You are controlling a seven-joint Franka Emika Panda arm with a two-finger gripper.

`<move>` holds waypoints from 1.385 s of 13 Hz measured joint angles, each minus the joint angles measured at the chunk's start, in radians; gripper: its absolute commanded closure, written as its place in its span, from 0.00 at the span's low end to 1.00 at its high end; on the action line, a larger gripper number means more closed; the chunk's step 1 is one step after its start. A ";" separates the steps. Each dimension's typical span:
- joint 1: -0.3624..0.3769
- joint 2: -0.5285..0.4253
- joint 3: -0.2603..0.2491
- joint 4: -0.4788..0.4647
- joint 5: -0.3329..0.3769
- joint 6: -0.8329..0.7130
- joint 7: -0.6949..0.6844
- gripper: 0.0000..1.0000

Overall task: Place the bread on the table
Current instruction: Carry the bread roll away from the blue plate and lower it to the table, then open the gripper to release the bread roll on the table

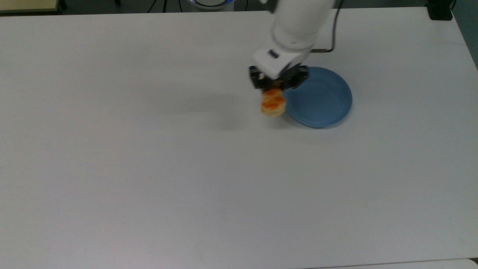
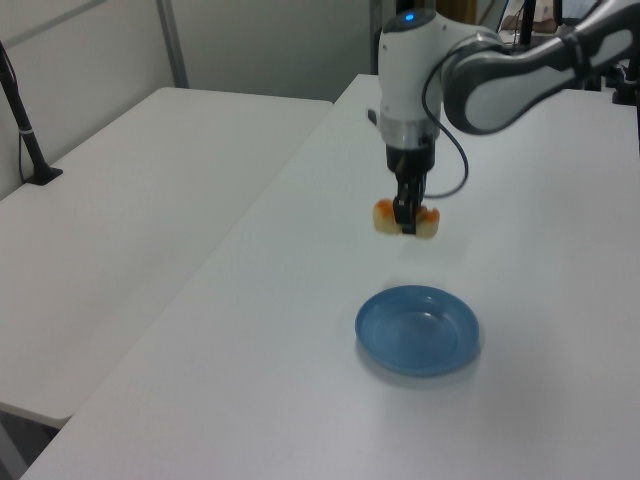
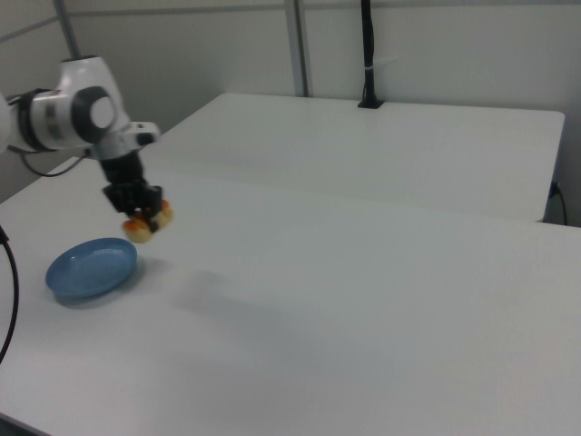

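One pincer [image 2: 407,222] clamps the bread [image 1: 273,104] aloft, long axis level, crosswise to the fingers.

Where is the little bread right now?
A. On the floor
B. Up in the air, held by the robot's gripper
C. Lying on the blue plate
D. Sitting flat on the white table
B. The gripper is shut on the bread and holds it up in the air above the white table, while the blue plate has nothing on it.
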 measured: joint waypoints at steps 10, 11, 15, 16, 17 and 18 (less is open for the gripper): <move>-0.312 0.036 -0.006 -0.027 -0.010 0.074 -0.288 0.61; -0.315 0.059 -0.006 -0.040 -0.025 0.115 -0.288 0.61; -0.353 0.145 -0.007 -0.049 -0.044 0.236 -0.288 0.05; -0.356 0.150 -0.007 -0.049 -0.044 0.238 -0.288 0.00; -0.356 0.152 -0.006 -0.049 -0.044 0.239 -0.288 0.00; -0.356 0.153 -0.005 -0.049 -0.044 0.239 -0.288 0.00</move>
